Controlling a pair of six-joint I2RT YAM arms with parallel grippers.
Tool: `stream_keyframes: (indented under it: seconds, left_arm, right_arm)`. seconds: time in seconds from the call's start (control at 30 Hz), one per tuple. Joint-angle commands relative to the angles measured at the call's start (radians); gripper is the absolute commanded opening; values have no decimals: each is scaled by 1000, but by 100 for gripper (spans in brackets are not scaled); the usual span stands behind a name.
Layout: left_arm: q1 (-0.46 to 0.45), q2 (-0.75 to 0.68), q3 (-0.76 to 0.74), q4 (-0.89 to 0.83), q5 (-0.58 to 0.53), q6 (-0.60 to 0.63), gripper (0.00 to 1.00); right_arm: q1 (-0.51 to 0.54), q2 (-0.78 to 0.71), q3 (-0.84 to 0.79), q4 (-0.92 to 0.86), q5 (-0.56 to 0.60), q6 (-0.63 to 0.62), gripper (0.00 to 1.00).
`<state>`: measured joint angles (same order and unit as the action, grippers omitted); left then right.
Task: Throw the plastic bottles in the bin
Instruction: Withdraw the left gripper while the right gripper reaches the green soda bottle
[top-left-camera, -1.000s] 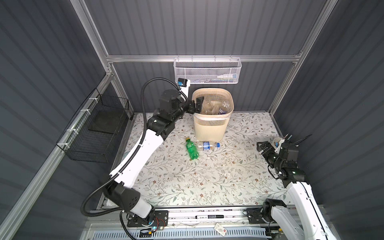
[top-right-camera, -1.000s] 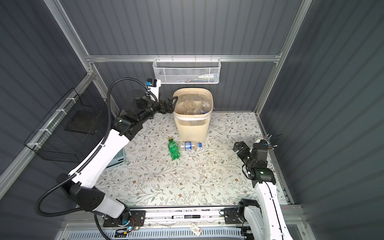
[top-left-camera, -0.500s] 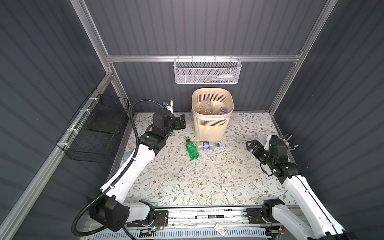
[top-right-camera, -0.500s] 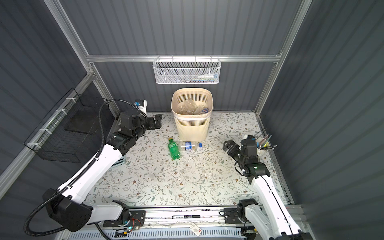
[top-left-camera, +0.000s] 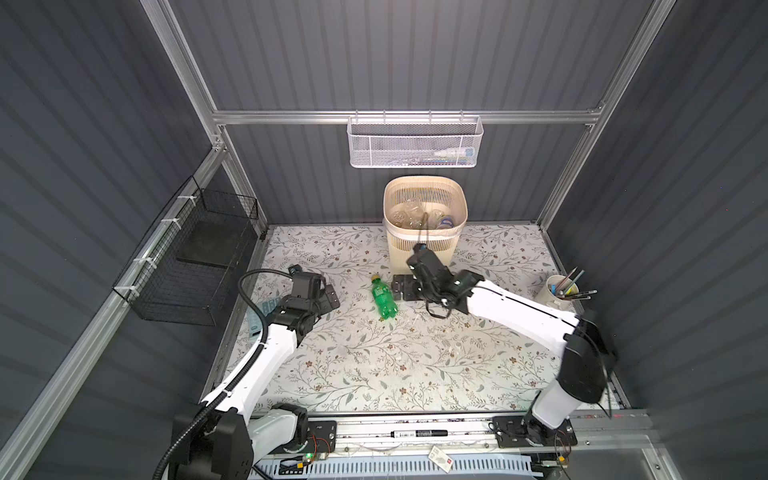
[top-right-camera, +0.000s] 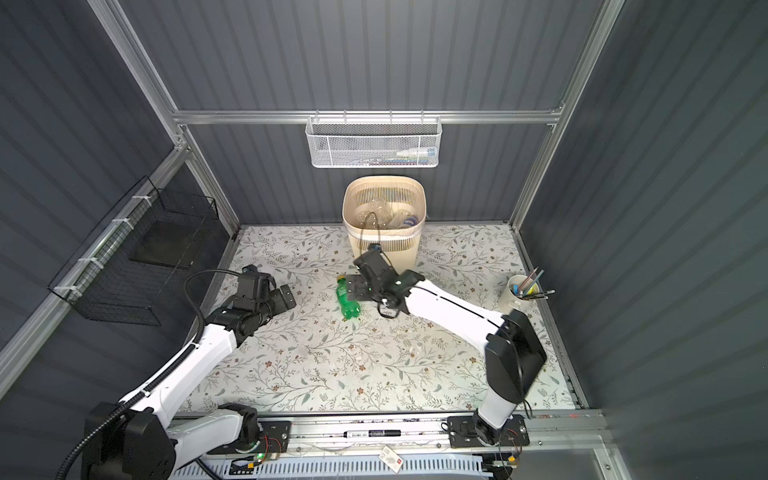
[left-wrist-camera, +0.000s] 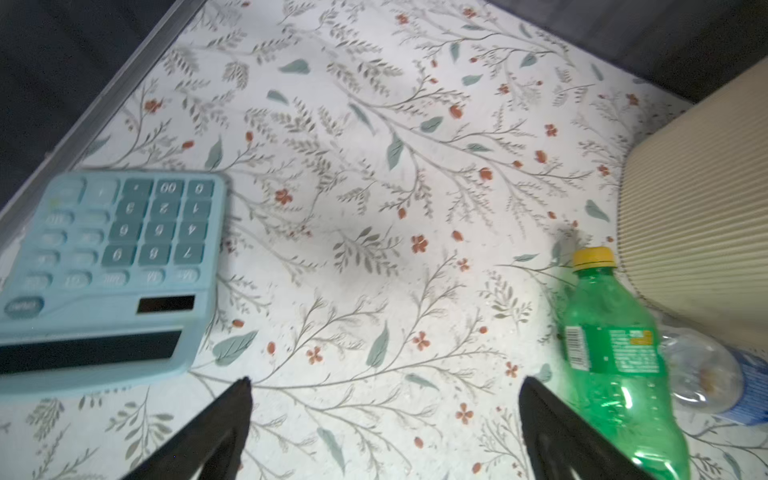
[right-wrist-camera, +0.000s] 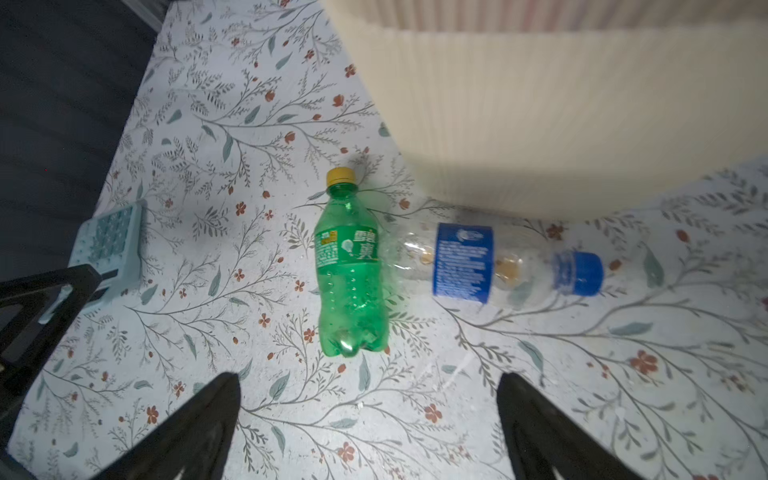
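Swung in from the right side, our right gripper (right-wrist-camera: 368, 380) hovers wide open and empty near the green bottle (right-wrist-camera: 351, 270) and clear bottle (right-wrist-camera: 463, 259) lying beside the bin (top-left-camera: 432, 245), the left gripper (left-wrist-camera: 384, 382) likewise open and empty; we judge this the approach, so next we must straddle one bottle and close.

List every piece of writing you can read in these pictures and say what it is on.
"雪碧": label of the green bottle.
"00", "0", "1" to "9": keys of the calculator.
Blue label on the clear bottle: too blurred to read.
Print on the marker at the front rail: too small to read.
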<state>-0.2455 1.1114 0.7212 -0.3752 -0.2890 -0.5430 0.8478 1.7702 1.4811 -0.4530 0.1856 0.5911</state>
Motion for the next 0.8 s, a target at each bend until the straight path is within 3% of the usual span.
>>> stream_keyframes:
  seconds: [0.0, 0.27, 0.77]
  left_arm:
    - [6, -41, -70, -16, 2, -94, 100]
    - [6, -103, -195, 16, 39, -148, 100]
    - [7, -81, -202, 24, 66, -96, 100]
  right_arm:
    - [11, 118, 111, -135, 27, -72, 95]
    - [32, 274, 243, -172, 23, -109, 89]
    - [51, 557, 547, -307, 48, -151, 84]
